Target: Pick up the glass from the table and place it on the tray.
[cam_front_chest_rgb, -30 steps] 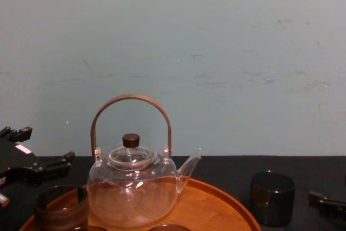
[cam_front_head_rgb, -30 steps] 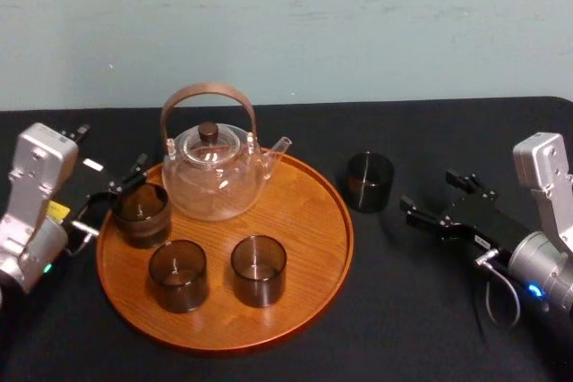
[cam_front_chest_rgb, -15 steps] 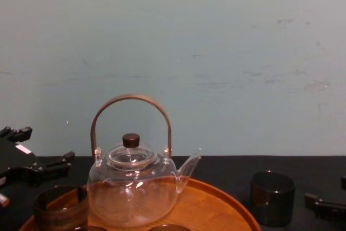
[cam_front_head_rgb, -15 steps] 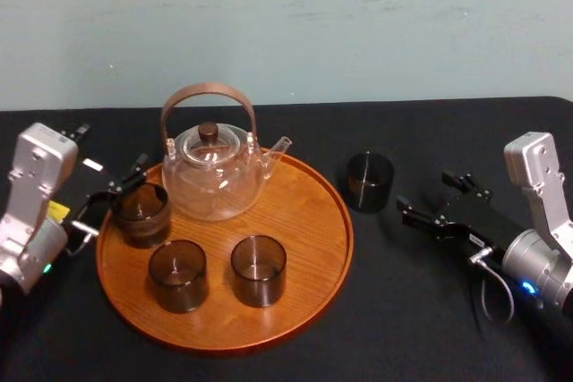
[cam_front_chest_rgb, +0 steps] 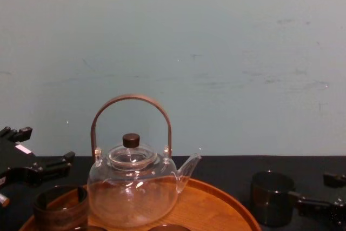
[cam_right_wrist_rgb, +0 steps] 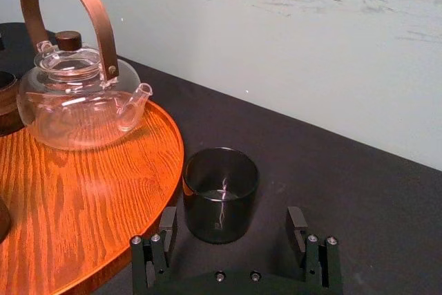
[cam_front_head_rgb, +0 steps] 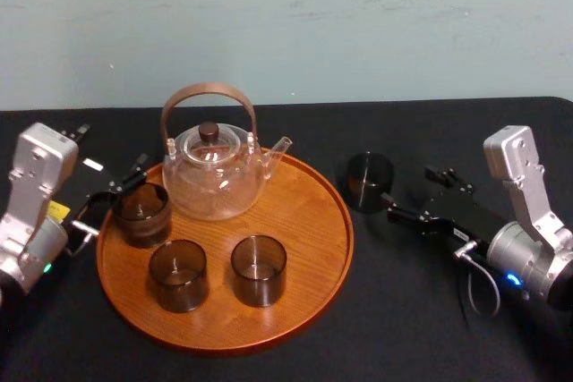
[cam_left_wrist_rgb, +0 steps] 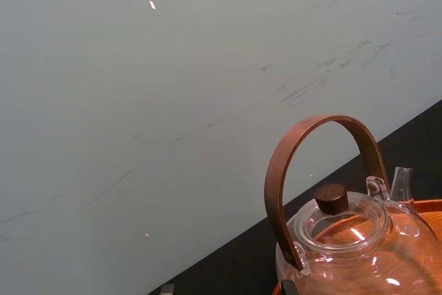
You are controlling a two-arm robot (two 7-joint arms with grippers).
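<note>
A dark smoky glass [cam_front_head_rgb: 369, 182] stands upright on the black table [cam_front_head_rgb: 403, 319], just right of the round wooden tray [cam_front_head_rgb: 309, 221]. My right gripper [cam_front_head_rgb: 410, 192] is open and low over the cloth, right beside the glass. In the right wrist view the glass [cam_right_wrist_rgb: 220, 193] sits just ahead of the right gripper [cam_right_wrist_rgb: 232, 217], its near side level with the fingertips [cam_right_wrist_rgb: 168, 220], and nothing touches it. The chest view shows the glass [cam_front_chest_rgb: 271, 197] with the right gripper [cam_front_chest_rgb: 318, 193] beside it. My left gripper [cam_front_head_rgb: 116, 192] waits open at the tray's left edge.
On the tray stand a clear glass teapot [cam_front_head_rgb: 213, 172] with a brown hoop handle and three more dark glasses [cam_front_head_rgb: 141, 212], [cam_front_head_rgb: 178, 275], [cam_front_head_rgb: 259, 268]. A pale wall runs behind the table. Bare wood shows on the tray's right side.
My right gripper has moved left across the cloth until its open fingers reach the glass. The glass, the tray's contents and the left arm have not moved.
</note>
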